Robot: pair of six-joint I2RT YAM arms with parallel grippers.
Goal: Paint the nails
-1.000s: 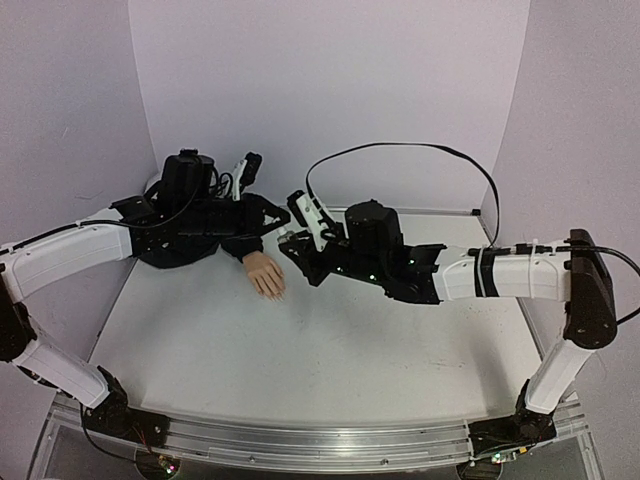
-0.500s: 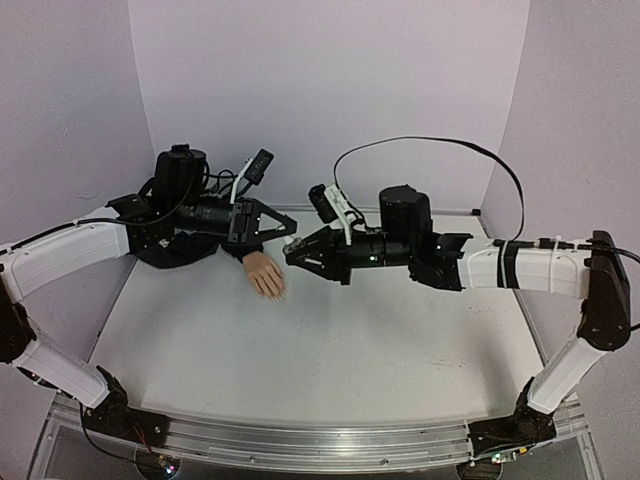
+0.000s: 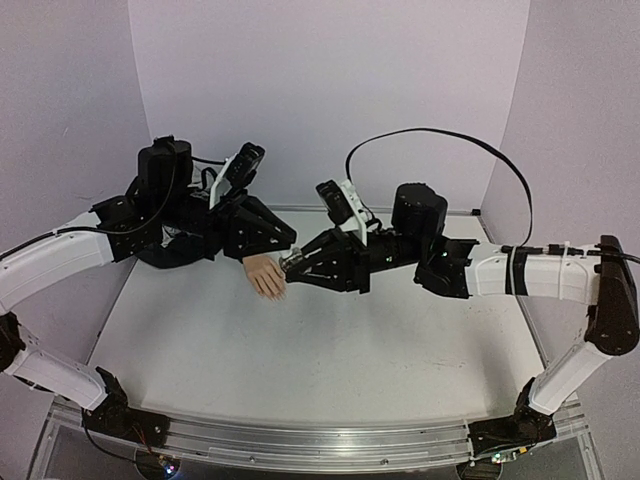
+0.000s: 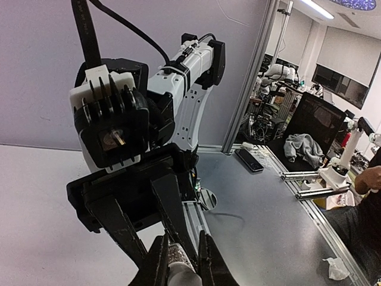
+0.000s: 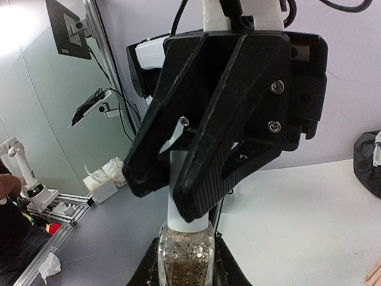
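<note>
Right hand (image 5: pixel 184 273) has drawn back a little to the right, clamped on the bottle (image 5: pixel 184 256), and meets the left hand (image 4: pixel 180 267), clamped on that bottle's white cap (image 5: pixel 180 199), just beside the mannequin fingers (image 3: pixel 268 282) whose nails (image 3: pixel 277 293) lie on the counter (image 3: pixel 350 350).

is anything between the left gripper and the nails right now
No loose object lies between them. But the left gripper is shut on the white cap, which is on the bottle held by the right gripper, just beside the mannequin hand. The nails look uncovered; the cap likely has to come off first.
</note>
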